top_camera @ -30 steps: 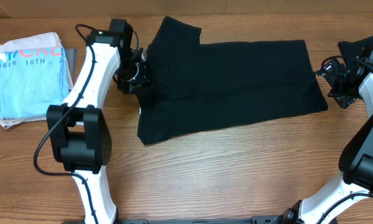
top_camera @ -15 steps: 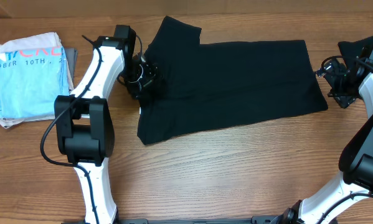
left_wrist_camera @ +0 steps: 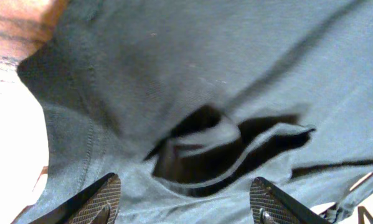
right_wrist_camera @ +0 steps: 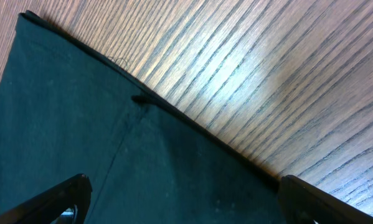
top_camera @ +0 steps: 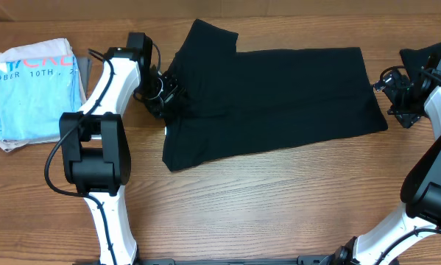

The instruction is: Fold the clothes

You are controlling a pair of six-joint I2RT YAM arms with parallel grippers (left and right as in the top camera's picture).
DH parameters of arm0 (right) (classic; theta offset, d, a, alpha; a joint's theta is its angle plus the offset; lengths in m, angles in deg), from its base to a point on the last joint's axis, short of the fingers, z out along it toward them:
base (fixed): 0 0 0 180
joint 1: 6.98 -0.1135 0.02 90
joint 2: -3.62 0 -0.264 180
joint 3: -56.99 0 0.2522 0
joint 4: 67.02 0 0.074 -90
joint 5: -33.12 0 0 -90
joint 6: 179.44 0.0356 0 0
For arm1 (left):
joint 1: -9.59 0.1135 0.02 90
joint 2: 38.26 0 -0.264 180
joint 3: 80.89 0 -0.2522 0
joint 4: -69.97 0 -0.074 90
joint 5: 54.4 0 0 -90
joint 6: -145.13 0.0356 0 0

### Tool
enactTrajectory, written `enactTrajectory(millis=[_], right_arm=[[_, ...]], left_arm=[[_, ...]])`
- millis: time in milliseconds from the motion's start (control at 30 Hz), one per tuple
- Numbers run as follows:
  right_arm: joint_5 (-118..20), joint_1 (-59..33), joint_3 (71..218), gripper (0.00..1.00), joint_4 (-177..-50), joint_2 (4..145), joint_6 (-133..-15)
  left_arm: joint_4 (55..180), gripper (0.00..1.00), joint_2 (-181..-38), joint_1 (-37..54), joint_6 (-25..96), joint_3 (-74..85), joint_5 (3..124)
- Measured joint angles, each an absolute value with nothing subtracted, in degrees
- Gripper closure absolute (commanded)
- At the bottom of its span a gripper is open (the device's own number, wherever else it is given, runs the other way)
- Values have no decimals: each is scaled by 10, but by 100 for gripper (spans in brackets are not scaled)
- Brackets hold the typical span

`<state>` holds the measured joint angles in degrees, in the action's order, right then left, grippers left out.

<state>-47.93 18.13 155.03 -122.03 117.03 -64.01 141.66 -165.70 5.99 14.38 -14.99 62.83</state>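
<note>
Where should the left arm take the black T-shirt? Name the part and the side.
Probably the neckline at the left end of the black T-shirt, approached from the left, where the left gripper hangs with jaws open. The shirt lies flat, but the neckline's rim stands up slightly, giving an edge to pinch.

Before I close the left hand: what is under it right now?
Under the left hand lies the black T-shirt, its collar opening gaping between the open fingers. The table is covered there; wood shows only past the shirt's edge.
</note>
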Motion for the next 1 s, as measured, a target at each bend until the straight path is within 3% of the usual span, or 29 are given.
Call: enactTrajectory(millis=[600,833,1000], right_arm=[[-479,181,1550,0,-1220,1170,-640],[-479,181,1550,0,-1220,1170,-640],[-479,181,1550,0,-1220,1170,-640]], left_arm=[[1342,46,-1659,60,105,-109,657],[1339,66,-1659,60,100,-109,681],[1339,74,-1659,60,100,-109,687]])
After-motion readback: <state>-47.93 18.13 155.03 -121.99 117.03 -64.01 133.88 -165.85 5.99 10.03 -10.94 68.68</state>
